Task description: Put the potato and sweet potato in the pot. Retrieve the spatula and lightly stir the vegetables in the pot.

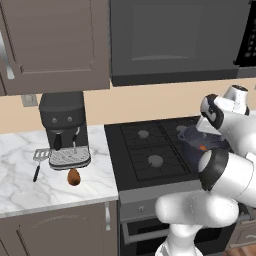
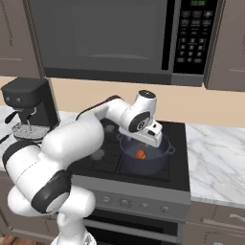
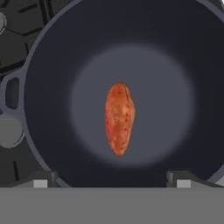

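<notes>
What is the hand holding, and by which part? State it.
Nothing. The hand is open above the pot, and the sweet potato lies free on its floor.

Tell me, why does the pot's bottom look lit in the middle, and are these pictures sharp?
Hand view: a pale round patch on the pot floor surrounds the sweet potato, rim darker; edges soft. Left base view: flat, even light; the potato and spatula look slightly blurred. Right base view: soft sheen on the microwave door.
</notes>
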Available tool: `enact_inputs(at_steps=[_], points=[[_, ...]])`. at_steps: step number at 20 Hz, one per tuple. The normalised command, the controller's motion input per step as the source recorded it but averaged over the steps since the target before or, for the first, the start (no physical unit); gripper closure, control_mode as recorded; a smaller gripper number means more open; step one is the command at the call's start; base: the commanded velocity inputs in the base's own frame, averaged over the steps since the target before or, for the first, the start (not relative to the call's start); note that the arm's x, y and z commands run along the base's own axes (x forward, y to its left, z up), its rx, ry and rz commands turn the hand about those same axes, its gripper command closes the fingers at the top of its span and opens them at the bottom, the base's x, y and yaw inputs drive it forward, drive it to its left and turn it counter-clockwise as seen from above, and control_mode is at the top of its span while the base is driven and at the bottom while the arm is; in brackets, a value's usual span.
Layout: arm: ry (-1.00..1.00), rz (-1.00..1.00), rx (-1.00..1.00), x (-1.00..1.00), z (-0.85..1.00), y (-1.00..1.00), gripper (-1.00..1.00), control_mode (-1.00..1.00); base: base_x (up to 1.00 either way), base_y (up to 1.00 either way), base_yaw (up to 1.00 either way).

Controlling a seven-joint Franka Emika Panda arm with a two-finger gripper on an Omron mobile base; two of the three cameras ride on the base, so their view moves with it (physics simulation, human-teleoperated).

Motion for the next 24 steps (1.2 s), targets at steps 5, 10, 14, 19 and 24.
enact_inputs(at_steps=[5, 10, 14, 19, 24], points=[[0.00, 0.00, 0.00, -0.51, 0.44, 0.42, -1.00, -1.00, 0.00, 0.00, 0.00], [-0.05, 0.03, -0.03, -0.60, 0.23, 0.94, -1.00, -1.00, 0.00, 0.00, 0.00], [-0.05, 0.06, -0.09, -0.49, 0.11, 1.00, -1.00, -1.00, 0.00, 0.00, 0.00], [-0.07, 0.08, -0.11, -0.37, 0.00, 1.00, -1.00, -1.00, 0.00, 0.00, 0.00], [-0.08, 0.12, -0.12, -0.26, 0.00, 1.00, -1.00, -1.00, 0.00, 0.00, 0.00]])
